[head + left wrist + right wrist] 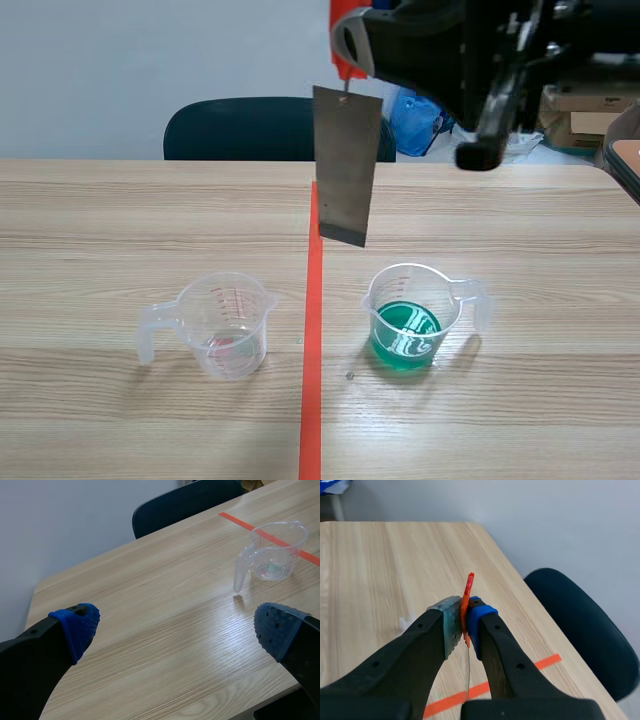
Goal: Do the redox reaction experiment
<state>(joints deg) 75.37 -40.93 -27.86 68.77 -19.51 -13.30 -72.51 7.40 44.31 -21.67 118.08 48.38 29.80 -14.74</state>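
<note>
Operator, your right gripper (465,623) is clamped on the orange-red plastic clip (469,583) whose grey rectangular metal sheet (348,165) hangs above the wooden table (100,230), apart from the clear beaker of green liquid (408,322); your left gripper (177,625) gapes wide.

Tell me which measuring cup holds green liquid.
The right cup, handle pointing right, just right of the orange-red tape line; the left cup looks nearly empty.

We see bright, soft, even light from overhead. The clear cup (225,325) and the green cup (410,320) throw faint, short shadows onto the table (120,230). White glints lie on the green liquid (385,347); in the left wrist view the table shows a pale sheen.
</note>
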